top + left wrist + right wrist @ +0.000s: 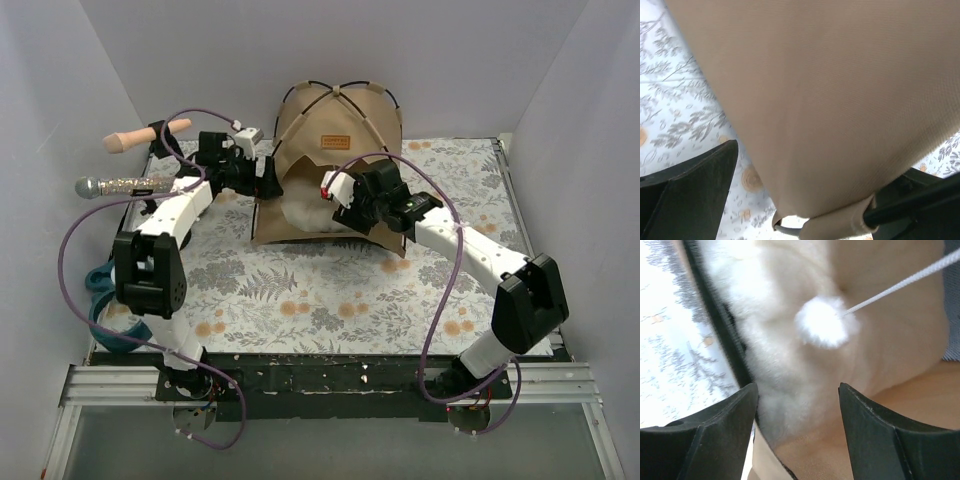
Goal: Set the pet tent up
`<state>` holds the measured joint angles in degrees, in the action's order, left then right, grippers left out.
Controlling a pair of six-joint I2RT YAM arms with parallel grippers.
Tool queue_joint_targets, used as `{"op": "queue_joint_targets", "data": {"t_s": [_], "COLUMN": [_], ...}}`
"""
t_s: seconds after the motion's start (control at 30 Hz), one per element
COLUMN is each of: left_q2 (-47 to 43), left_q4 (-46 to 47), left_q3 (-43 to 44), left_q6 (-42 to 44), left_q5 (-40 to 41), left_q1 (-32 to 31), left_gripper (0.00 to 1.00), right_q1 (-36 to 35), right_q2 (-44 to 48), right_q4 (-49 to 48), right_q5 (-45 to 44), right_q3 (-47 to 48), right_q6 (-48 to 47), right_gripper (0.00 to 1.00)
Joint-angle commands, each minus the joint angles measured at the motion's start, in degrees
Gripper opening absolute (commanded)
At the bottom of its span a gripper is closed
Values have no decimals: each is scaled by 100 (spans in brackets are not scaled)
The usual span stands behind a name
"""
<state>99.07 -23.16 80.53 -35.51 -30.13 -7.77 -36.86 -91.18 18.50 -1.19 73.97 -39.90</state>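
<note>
The pet tent (335,125) stands at the back middle of the table, tan with thin black poles crossing over its dome and a small brown label on the front. My left gripper (263,176) is at the tent's left side, open wide, and tan tent fabric (830,100) with a pole sleeve fills the space between its fingers (690,192). My right gripper (338,196) is at the arched doorway, open and holding nothing. Just ahead of the right gripper (797,407) hangs the white pom-pom (825,322) on its string. A fluffy cream pillow (765,345) lies inside the tent.
A silver glittery wand (120,185) and a pink-and-wood handle (140,137) lie at the table's back left. A blue strap (100,285) hangs off the left edge. White walls close in the sides and back. The floral cloth (320,290) covers the table.
</note>
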Motion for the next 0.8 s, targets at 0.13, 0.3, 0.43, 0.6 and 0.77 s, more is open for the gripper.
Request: {"op": "queue_joint_targets", "data": {"t_s": [0.13,0.3,0.43,0.6,0.77], "left_q2": [510,-781,-1249,-1135,-890], "left_q4": [-892,-883,-1505,-2316,-2238], "left_q3": [1387,667,805,1237,1123], "left_q6": [491,817,1089,1257,1748], "left_q5": [-624,-1407,-1917,-1498,109], "left_q1": [-207,-138,327,960,970], "left_gripper": [98,98,98,98,98], "right_q1": [231,294,311,478,452], "right_q2": [601,1022,1164,935,1268], "right_q4": [663,673,883,1313,1200], "right_q5": [1171,2043,2071,1886,2710], "right_q3": [-358,-629,-963,-973,-754], "right_q6": [263,9,-412,-624,-659], "right_gripper": [77,76,71,66,72]}}
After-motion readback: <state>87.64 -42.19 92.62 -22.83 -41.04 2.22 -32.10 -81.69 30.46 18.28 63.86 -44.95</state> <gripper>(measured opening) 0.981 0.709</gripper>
